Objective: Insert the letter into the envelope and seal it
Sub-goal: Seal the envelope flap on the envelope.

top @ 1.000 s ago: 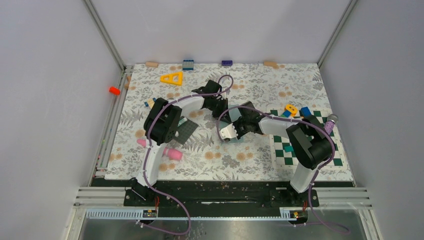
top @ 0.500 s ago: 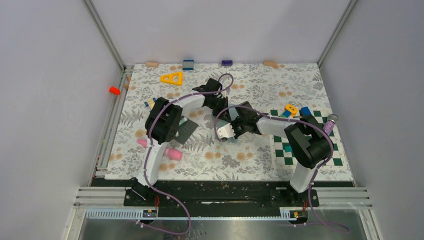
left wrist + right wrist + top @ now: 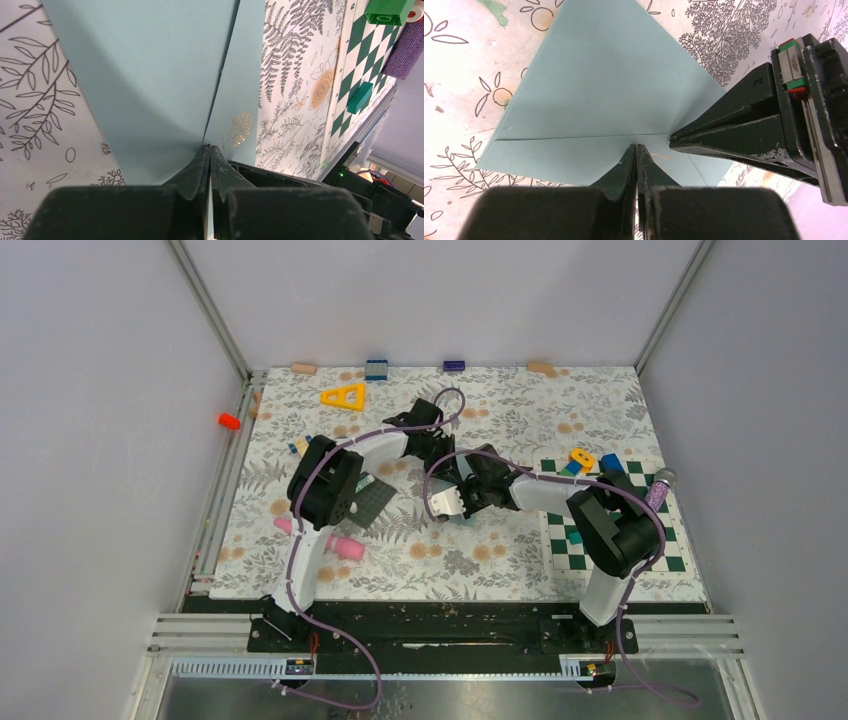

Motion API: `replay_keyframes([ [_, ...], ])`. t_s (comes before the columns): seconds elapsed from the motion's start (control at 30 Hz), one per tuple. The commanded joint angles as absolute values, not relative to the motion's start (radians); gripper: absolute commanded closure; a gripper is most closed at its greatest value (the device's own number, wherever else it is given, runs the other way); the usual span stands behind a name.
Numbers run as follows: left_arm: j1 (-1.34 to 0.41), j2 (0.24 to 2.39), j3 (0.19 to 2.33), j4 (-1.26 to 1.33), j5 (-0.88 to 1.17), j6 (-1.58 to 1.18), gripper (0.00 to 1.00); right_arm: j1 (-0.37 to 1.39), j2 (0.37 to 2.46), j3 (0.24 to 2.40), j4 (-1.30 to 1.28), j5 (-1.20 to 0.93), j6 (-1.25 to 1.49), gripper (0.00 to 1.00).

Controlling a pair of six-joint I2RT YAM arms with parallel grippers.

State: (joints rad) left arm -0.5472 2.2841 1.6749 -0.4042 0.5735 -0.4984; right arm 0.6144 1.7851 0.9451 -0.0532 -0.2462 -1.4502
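Note:
The teal-grey envelope (image 3: 150, 75) lies flat on the floral table cover, with its triangular flap (image 3: 609, 80) folded over the body. My left gripper (image 3: 209, 148) is shut, and its tips rest on the envelope at the flap's edge beside a small gold print (image 3: 238, 130). My right gripper (image 3: 637, 147) is shut too, with its tips on the envelope just below the flap's fold line. The left gripper's fingers (image 3: 724, 131) show close on its right. In the top view both grippers (image 3: 447, 462) (image 3: 450, 506) meet over the envelope and hide nearly all of it. The letter is not visible.
A dark grey square mat (image 3: 372, 502) and a pink cylinder (image 3: 335, 543) lie left of the grippers. A green checkered mat (image 3: 610, 535) with small blocks is on the right, with a purple item (image 3: 660, 486) at its far corner. A yellow triangle (image 3: 344, 396) lies further back.
My right gripper has slid to the left across the envelope. The left gripper has stayed almost still.

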Motion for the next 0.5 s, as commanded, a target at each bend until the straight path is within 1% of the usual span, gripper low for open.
replay_keyframes([
  [0.0, -0.535, 2.239, 1.636, -0.422, 0.492, -0.483, 1.0, 0.624, 1.778, 0.93, -0.095, -0.217, -1.485, 1.0],
  [0.3, -0.523, 2.172, 1.544, -0.393, 0.512, -0.502, 1.0, 0.575, 1.776, 0.958, -0.145, -0.234, -1.513, 1.0],
  [0.47, -0.526, 2.195, 1.579, -0.389, 0.52, -0.504, 1.0, 0.582, 1.781, 0.963, -0.165, -0.265, -1.523, 1.0],
])
